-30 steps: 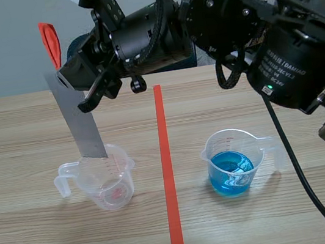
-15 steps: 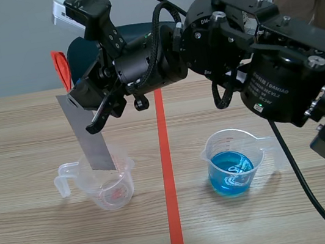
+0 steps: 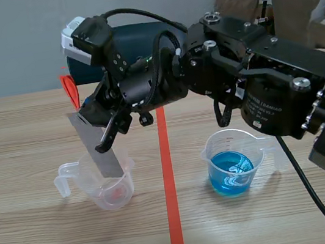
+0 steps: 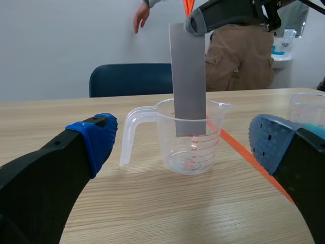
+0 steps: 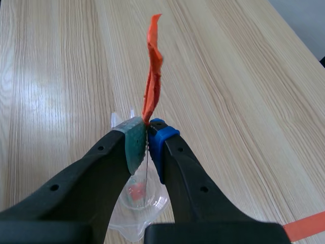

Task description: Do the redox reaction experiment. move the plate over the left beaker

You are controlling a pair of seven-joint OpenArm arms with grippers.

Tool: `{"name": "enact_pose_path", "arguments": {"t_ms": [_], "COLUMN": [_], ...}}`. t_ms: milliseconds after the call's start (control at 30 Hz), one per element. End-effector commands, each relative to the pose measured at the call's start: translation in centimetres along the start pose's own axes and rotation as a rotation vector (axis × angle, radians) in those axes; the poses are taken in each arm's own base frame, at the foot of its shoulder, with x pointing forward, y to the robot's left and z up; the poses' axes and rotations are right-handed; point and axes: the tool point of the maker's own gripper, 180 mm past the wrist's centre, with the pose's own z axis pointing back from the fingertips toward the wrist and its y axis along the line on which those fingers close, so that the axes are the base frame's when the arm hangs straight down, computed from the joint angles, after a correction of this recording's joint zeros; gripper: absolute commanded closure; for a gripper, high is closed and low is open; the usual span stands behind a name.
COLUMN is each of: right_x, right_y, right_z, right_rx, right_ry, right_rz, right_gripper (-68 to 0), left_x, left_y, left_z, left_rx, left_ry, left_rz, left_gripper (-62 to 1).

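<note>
One grey plate (image 3: 100, 149), pinched by the right gripper (image 5: 147, 138), dips into the left beaker (image 3: 108, 189), seemingly clear of its bottom. A second beaker (image 3: 234, 163), blue-filled, stands right of it. The left gripper (image 4: 184, 143) is spread, facing it.

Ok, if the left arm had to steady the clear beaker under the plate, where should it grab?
Probably its handle, from the robot's left: it juts out that way, clear of the grey plate, which the right gripper holds dipping into the beaker. Clamping the wall would risk bumping the plate.
</note>
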Motion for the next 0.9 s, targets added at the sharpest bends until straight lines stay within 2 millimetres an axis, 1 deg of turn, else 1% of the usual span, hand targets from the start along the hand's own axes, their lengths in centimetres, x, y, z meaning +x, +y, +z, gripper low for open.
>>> {"name": "enact_pose_path", "arguments": {"t_ms": [0, 200, 267, 300, 333, 433, 500, 600, 633, 667, 700, 733, 867], "right_x": [0.9, -0.2, -0.3, -0.3, -0.3, -0.5, -0.7, -0.9, -0.9, -0.9, -0.8, -0.8, -0.7], "right_y": [0.1, 0.4, 0.3, 0.3, 0.2, 0.1, -0.1, -0.2, -0.2, -0.4, -0.6, -0.9, -1.3], "right_z": [-0.1, -0.3, -0.3, -0.3, -0.3, -0.3, -0.3, -0.3, -0.3, -0.3, -0.2, -0.2, -0.2], "right_rx": [0.003, -0.011, -0.017, -0.02, -0.022, -0.029, -0.036, -0.042, -0.044, -0.053, -0.067, -0.081, -0.106], "right_ry": [-0.029, -0.002, -0.001, -0.001, -0.002, 0.011, 0.024, 0.036, 0.036, 0.035, 0.034, 0.032, 0.031], "right_rz": [0.014, 0.059, 0.078, 0.087, 0.095, 0.114, 0.135, 0.149, 0.148, 0.145, 0.142, 0.137, 0.131], "right_gripper": [-0.6, -0.6, -0.7, -1.0, -3.1, -14.5, -26.3, -48.3, -54.6, -60.4, -64.6, -67.9, -67.9], "left_x": [1.0, 1.0, 1.0, 1.0, 0.9, -0.1, -0.1, -0.1, 0.0, 0.1, 0.2, 0.3, 0.3], "left_y": [0.2, 0.2, 0.2, 0.1, 0.1, -0.3, -0.4, -0.3, -0.2, -0.2, -0.2, -0.2, -0.2], "left_z": [0.0, 0.0, 0.0, 0.0, 0.0, -0.1, -0.1, -0.2, -0.2, -0.2, -0.2, -0.2, -0.2], "left_rx": [0.006, 0.005, 0.005, 0.002, 0.0, -0.024, -0.025, -0.022, -0.019, -0.019, -0.019, -0.02, -0.02], "left_ry": [-0.055, -0.055, -0.055, -0.054, -0.048, 0.007, 0.009, 0.004, 0.0, -0.006, -0.011, -0.017, -0.018], "left_rz": [-0.004, -0.004, -0.004, -0.004, -0.004, -0.002, 0.016, 0.017, 0.017, 0.017, 0.017, 0.017, 0.017], "left_gripper": [-59.0, -62.3, -62.3, -62.3, -62.3, -62.3, -62.3, -62.3, -62.3, -62.3, -62.3, -62.3, -62.3]}}
